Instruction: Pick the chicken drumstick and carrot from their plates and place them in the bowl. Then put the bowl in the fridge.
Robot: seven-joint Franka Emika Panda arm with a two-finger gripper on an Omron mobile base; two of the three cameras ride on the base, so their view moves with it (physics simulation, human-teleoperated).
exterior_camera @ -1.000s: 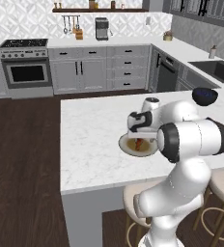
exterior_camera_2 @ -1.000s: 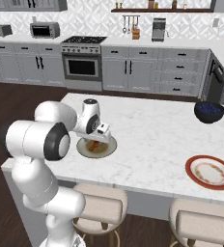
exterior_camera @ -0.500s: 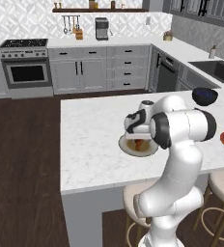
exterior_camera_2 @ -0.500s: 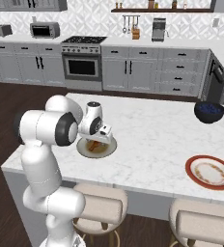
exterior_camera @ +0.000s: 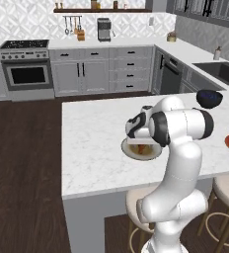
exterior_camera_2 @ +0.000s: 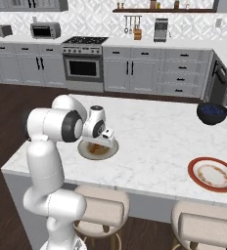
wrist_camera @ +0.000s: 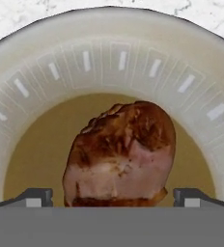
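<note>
Hand view: the chicken drumstick (wrist_camera: 121, 157) lies at the centre of the greenish-grey plate (wrist_camera: 109, 58), its fat end toward twelve o'clock, between the two fingertips (wrist_camera: 34, 198) of the end effector (wrist_camera: 113, 198). The jaws stand spread wide on either side, apparently set to straddle the meat before closing. The plate sits on the marble table (exterior_camera_2: 154, 141), with the red-rimmed plate (exterior_camera_2: 213, 174) well apart.
</note>
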